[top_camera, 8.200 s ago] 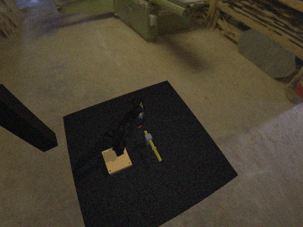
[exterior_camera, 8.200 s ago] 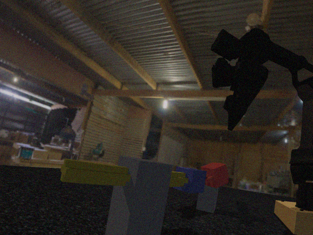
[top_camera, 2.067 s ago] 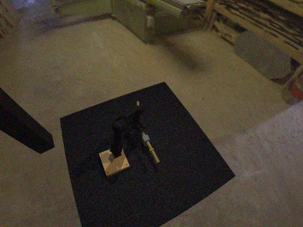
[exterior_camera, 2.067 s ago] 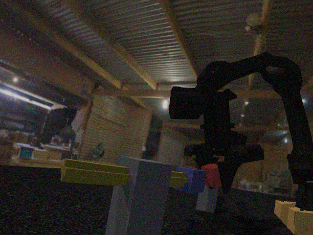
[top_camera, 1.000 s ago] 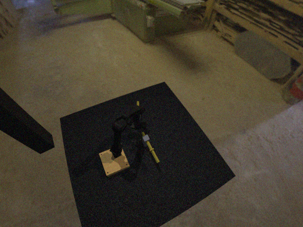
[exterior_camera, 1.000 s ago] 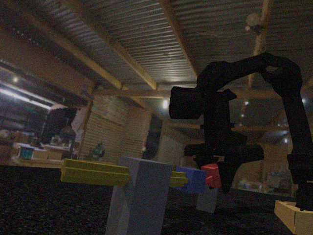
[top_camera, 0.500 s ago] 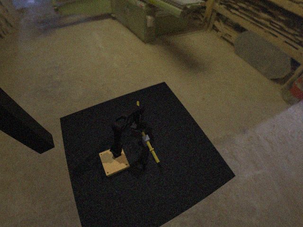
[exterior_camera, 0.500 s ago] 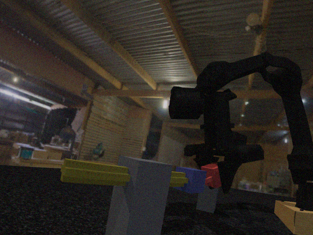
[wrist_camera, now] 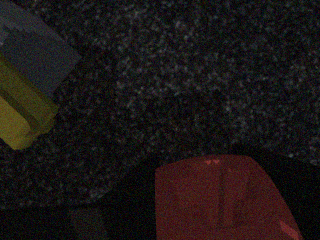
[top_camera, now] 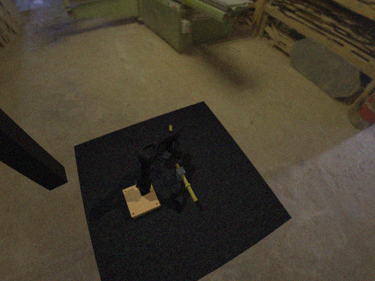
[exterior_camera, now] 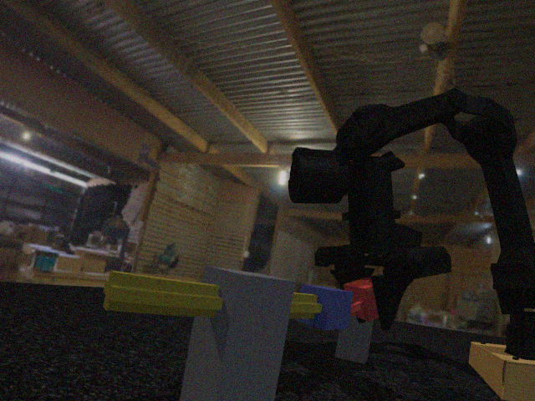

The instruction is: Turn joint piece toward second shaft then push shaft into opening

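Though dim, red piece (exterior_camera: 362, 297) (wrist_camera: 215, 200) between the end effector's (top_camera: 174, 156) (exterior_camera: 367, 303) (wrist_camera: 225, 212) fingers

The wrist view's lower edge cuts off the red piece (exterior_camera: 363, 297) (wrist_camera: 210, 200).

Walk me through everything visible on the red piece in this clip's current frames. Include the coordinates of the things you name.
The red piece (exterior_camera: 362, 297) (wrist_camera: 220, 195) is small, blocky and matte-looking, with a short red stub jutting from its lower side in the exterior view. The gripper (top_camera: 174, 154) (exterior_camera: 367, 304) (wrist_camera: 196, 156) is shut on it, holding it above the mat (top_camera: 227, 218) (exterior_camera: 64, 345) (wrist_camera: 175, 65). A blue block (exterior_camera: 326, 307) appears beside it; whether they touch is unclear. Its opening, if any, can't be made out.
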Robot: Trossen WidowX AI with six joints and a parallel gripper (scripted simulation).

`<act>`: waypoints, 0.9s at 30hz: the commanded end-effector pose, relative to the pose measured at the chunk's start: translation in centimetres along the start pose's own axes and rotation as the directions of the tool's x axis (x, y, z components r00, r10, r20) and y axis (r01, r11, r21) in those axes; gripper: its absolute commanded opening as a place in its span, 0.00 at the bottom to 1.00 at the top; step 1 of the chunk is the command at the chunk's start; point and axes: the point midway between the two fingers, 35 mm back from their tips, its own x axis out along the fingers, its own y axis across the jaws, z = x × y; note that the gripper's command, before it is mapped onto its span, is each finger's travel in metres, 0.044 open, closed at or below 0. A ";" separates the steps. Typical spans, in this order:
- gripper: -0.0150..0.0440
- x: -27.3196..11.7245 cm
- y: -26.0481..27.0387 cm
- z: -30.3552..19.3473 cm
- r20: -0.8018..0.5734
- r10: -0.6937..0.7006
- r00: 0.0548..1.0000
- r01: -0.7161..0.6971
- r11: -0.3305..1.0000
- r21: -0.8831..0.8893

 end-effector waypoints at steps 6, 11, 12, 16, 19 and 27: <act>0.56 0.0 0.0 0.0 -0.001 0.000 1.000 0.000 1.000 -0.003; 0.56 0.0 0.0 0.0 -0.001 0.000 1.000 0.000 1.000 -0.003; 0.56 0.0 0.0 0.0 -0.001 0.000 1.000 0.000 1.000 -0.003; 0.56 0.0 0.0 0.0 -0.001 0.000 1.000 0.000 1.000 -0.003; 0.56 0.0 0.0 0.0 -0.001 0.000 1.000 0.000 1.000 -0.003; 0.50 0.0 0.0 0.0 0.000 0.000 1.000 0.000 1.000 0.000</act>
